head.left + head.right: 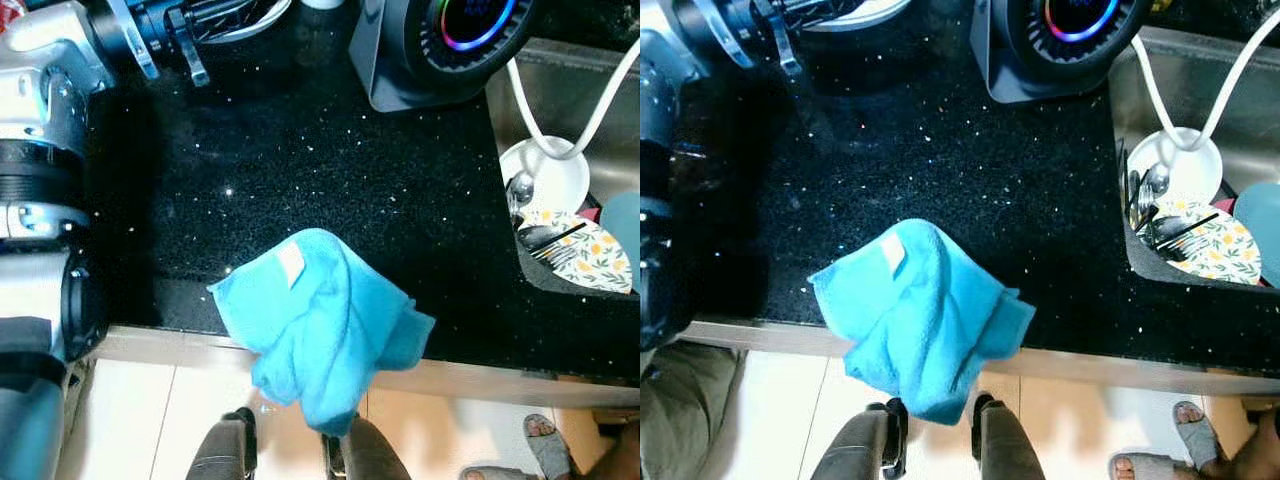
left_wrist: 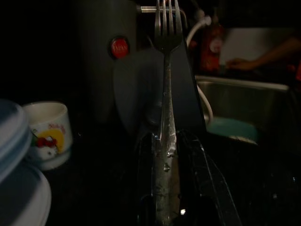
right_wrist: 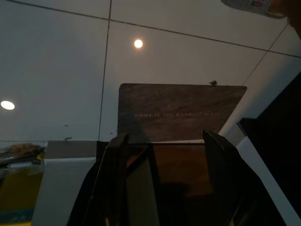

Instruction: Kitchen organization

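Steel fork (image 2: 165, 99) is clamped between the left gripper (image 2: 167, 155) fingers, tines forward, at eleven o'clock over the black counter (image 1: 330, 170). It should be kept level and lowered slowly. The right gripper (image 3: 164, 141) is spread apart, empty.

A black speckled counter (image 1: 330, 170) carries a crumpled blue cloth (image 1: 320, 320) (drooping over its front edge).
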`<state>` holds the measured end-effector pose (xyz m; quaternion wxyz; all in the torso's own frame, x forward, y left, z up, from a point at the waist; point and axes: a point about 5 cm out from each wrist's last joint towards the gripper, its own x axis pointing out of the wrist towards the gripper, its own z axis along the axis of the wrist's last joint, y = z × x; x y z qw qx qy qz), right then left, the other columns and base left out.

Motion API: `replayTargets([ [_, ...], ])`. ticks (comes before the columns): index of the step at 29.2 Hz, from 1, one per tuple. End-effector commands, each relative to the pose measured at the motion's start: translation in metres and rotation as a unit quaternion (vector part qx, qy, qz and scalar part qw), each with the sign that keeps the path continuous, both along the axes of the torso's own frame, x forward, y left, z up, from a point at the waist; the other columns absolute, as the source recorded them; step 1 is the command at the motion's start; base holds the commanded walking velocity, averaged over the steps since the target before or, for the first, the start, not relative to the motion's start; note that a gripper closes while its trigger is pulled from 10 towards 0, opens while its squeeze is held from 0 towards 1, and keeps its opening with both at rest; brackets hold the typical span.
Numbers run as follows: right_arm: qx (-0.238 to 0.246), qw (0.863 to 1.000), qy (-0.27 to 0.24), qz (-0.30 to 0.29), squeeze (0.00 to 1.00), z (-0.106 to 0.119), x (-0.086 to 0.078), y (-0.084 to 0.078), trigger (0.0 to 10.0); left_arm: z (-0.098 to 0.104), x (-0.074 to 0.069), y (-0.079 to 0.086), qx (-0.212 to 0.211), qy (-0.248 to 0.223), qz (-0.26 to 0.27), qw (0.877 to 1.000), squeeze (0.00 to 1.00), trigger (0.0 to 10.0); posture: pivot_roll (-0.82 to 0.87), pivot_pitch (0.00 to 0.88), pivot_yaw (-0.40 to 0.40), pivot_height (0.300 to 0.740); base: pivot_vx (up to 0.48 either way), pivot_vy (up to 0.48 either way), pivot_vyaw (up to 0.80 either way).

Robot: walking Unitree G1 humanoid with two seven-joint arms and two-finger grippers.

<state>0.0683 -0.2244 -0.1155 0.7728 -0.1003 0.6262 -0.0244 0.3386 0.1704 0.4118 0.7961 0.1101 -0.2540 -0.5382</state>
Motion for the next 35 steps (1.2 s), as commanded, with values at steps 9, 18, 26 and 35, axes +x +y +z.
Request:
replayTargets([
  [9, 0.006, 1.000, 0.013, -0.011, 0.00, -0.002, -0.008, 0.003, 10.0, -0.017, -0.040, -0.034, -0.063, -0.013, -0.066, 0.996, 0.00, 0.0, 0.03, 0.253, -0.026, 0.740, 0.000, 0.000, 0.00],
  [18, 0.006, 1.000, -0.003, -0.010, 0.00, -0.001, 0.000, 0.005, 10.0, -0.046, -0.052, -0.061, -0.157, 0.030, -0.081, 0.984, 0.00, 0.2, 0.06, 0.221, -0.026, 0.740, 0.000, 0.000, 0.00],
  [26, 0.009, 1.000, -0.020, -0.010, 0.00, 0.000, 0.008, 0.008, 10.0, -0.052, -0.056, -0.067, -0.200, 0.038, -0.054, 0.977, 0.00, 10.0, 0.08, 0.185, -0.018, 0.740, 0.000, 0.000, 0.00],
  [35, 0.012, 1.000, -0.027, -0.008, 0.00, 0.000, 0.015, 0.011, 10.0, -0.067, -0.048, -0.082, -0.178, 0.073, -0.011, 0.981, 0.00, 10.0, 0.09, 0.168, -0.010, 0.740, 0.000, 0.000, 0.00],
])
